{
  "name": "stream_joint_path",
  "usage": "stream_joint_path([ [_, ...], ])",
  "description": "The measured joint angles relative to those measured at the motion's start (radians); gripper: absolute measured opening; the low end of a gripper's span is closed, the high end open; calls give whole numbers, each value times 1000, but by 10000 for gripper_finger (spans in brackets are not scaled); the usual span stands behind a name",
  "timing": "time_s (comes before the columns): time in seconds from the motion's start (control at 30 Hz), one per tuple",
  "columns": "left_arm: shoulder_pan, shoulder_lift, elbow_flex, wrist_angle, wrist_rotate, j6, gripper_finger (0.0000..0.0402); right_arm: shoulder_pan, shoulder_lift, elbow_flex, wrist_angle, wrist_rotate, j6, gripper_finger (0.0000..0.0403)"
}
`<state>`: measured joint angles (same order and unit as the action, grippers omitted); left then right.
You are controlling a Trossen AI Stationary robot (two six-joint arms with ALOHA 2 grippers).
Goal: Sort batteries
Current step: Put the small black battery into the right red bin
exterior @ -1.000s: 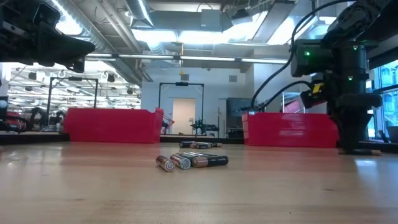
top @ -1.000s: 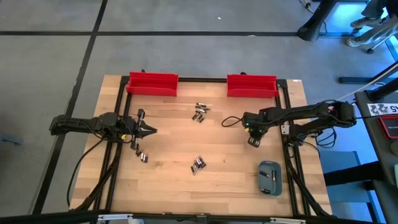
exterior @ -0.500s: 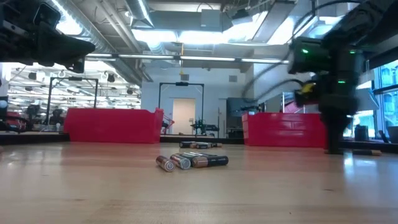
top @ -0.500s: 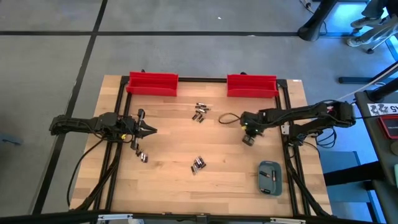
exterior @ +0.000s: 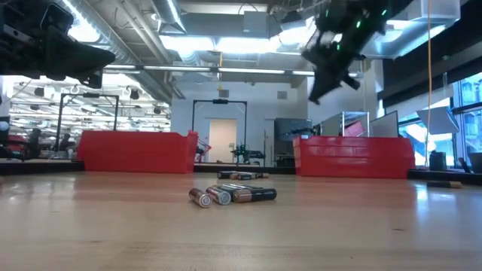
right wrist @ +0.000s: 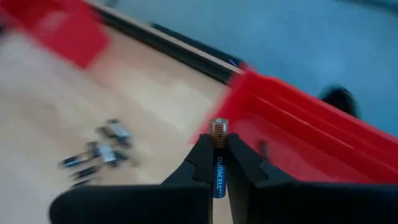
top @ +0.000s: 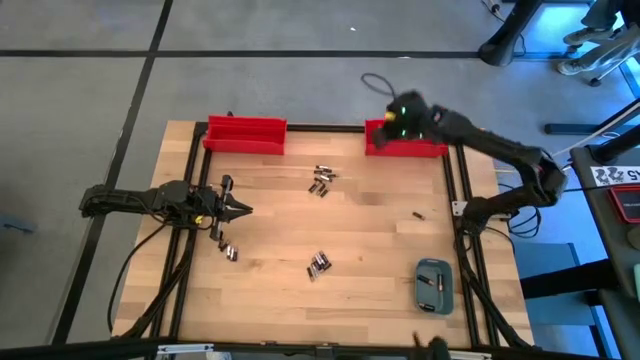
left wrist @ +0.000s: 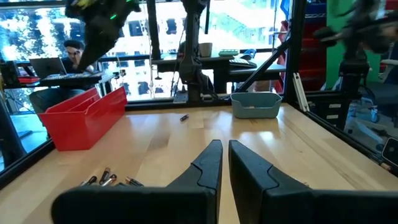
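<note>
My right gripper hangs high above the right red bin at the table's far edge, shut on one battery; in the low view it shows up high. More batteries lie on the wood in small groups, and a single one lies at the right. The low view shows the near group lying on its side. My left gripper waits at the left, shut, with nothing in it. My right gripper pinches the battery's dark body between its two fingers. The battery lies along the fingers, and its copper-coloured end sticks out past the fingertips. The fingers slant downward toward the far edge. The battery is lifted clear, above the right red bin.
A second red bin stands at the far left. A grey-blue case lies near the front right corner. A black frame runs along the table's edges. Bare wood lies between the battery groups.
My right gripper has risen from low over the table's right side and swung fast toward the far edge, ending high above the right red bin. It has tipped and rolled on the way. The left arm has kept still.
</note>
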<state>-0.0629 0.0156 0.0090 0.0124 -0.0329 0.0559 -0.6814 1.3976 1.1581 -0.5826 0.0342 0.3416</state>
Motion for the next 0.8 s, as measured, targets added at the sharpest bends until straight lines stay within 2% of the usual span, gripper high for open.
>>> stream_joint_path([
  [0.17, 0, 0, 0, 0, 0, -4, 20, -111, 175, 35, -12, -127, 21, 13],
  [0.33, -1, 0, 0, 0, 0, -11, 20, -127, 306, 68, 2, -126, 46, 13],
  [0.5, -1, 0, 0, 0, 0, -6, 20, -125, 354, 94, 12, -107, 50, 15],
  [0.8, -1, 0, 0, 0, 0, -7, 20, -124, 369, 94, -1, -102, 48, 76],
])
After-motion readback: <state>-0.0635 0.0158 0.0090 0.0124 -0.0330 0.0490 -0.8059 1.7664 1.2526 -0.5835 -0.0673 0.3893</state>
